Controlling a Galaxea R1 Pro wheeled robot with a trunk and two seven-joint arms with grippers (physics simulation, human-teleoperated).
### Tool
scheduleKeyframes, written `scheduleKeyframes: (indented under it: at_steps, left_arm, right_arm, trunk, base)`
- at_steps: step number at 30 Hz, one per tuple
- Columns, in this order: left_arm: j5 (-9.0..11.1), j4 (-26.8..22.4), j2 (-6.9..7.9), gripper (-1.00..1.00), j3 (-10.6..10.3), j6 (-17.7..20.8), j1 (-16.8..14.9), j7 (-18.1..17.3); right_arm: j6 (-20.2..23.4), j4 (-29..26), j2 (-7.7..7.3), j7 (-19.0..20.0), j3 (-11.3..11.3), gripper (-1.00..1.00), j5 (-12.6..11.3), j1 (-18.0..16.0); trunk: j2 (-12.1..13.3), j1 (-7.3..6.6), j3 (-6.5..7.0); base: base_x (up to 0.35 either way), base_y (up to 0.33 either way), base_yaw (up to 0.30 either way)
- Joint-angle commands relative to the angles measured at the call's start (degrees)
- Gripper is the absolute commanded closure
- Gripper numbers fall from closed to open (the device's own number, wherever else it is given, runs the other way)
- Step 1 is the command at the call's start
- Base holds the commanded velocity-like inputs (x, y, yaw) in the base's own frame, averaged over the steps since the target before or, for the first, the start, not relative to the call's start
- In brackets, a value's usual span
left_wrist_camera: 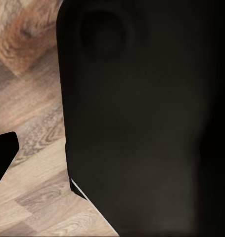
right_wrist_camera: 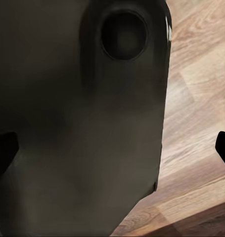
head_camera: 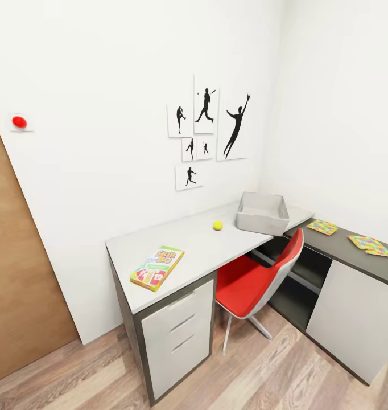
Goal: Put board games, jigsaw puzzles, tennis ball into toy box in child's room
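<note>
Cardboard Skip-Bo box flat near table edge: light, stiff, slick | pinch its short edge | my fingers' spread: cannot tell, dark blur.

The right gripper points down at the wood floor, its two black fingertips spread wide apart. Of the left gripper, also aimed at the floor, one black fingertip shows; its spread cannot be judged. A dark rounded robot part with a round recess sits between each gripper and the floor.
</note>
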Motion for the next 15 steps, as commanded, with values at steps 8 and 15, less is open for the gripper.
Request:
scheduleKeyframes:
  at_steps: [8, 15]
  left_arm:
    - [0.2, 0.04, -0.67, -1.0, -0.02, -0.16, -0.1, -0.09]
    - [0.18, -0.08, -0.71, -1.0, 0.25, -0.41, -0.1, -0.09]
  right_arm:
    - [-0.08, -0.1, 0.47, -0.11, 0.07, -1.0, 0.06, -0.1]
    - [-1.86, -0.24, 2.03, -0.16, 0.04, -1.0, 0.05, -0.1]
  trunk:
    - [-0.01, 0.0, -0.03]
    - [-0.01, 0.0, -0.03]
  base:
    - [0.0, 0.0, 0.0]
    - [0.0, 0.0, 0.0]
